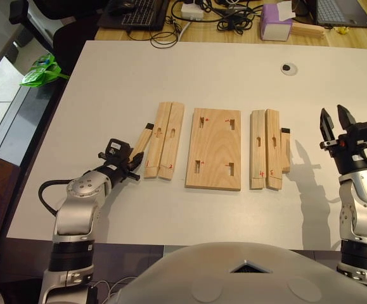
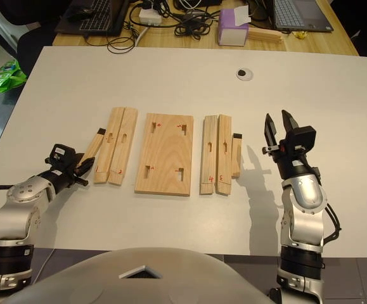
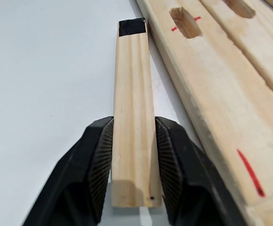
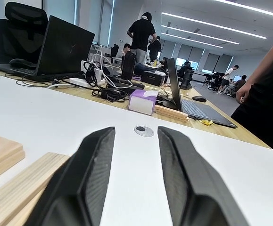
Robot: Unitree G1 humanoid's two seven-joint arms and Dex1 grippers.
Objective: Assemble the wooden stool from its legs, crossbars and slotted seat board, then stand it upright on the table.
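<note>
I read hand-drawn red numbers at the near ends of four legs on the bench. In the left pair, the outer leg (image 1: 156,152) bears a "1" and the inner leg (image 1: 170,152) a "2". In the right pair, the inner leg (image 1: 257,161) bears a "4" and the outer leg (image 1: 272,158) a "3". The seat board (image 1: 213,149) has a small red mark beside each of its four slots, too small for me to read.

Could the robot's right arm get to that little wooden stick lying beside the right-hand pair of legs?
Probably yes: the right gripper hangs open close beside the crossbar, with only bare table between them.
</note>
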